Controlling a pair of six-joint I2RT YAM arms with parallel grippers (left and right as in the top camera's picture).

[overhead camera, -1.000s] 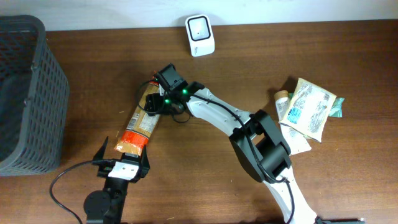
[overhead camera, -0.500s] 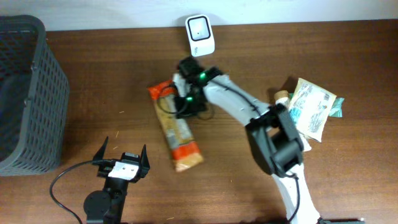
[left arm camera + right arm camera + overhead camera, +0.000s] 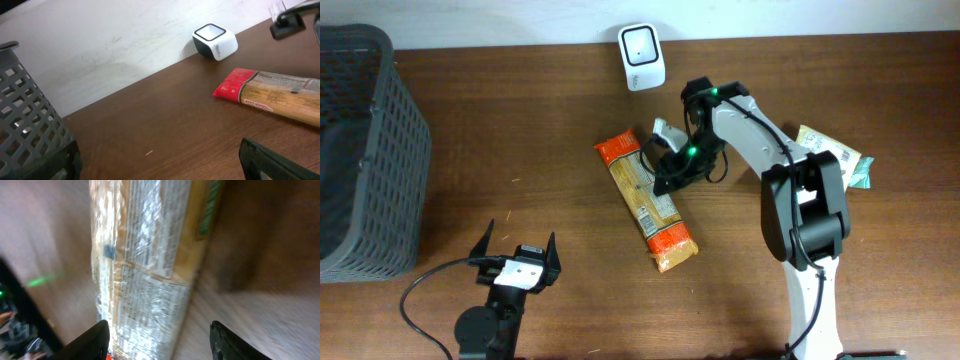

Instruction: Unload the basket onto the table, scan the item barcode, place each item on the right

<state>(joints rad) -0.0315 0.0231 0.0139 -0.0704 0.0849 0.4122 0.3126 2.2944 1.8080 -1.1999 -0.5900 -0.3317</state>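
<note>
The right wrist view is blurred all over: the print on the packet cannot be read, and the top and bottom edges cut the packet off. Of the right tool only two dark fingers show, and I cannot tell whether they touch the packet. From overhead, any barcode is too small to find. The basket is cut off at the left edge, and the right arm hides part of the pouches. In the left wrist view the right edge cuts the packet, and of the left tool only two dark fingers show.
</note>
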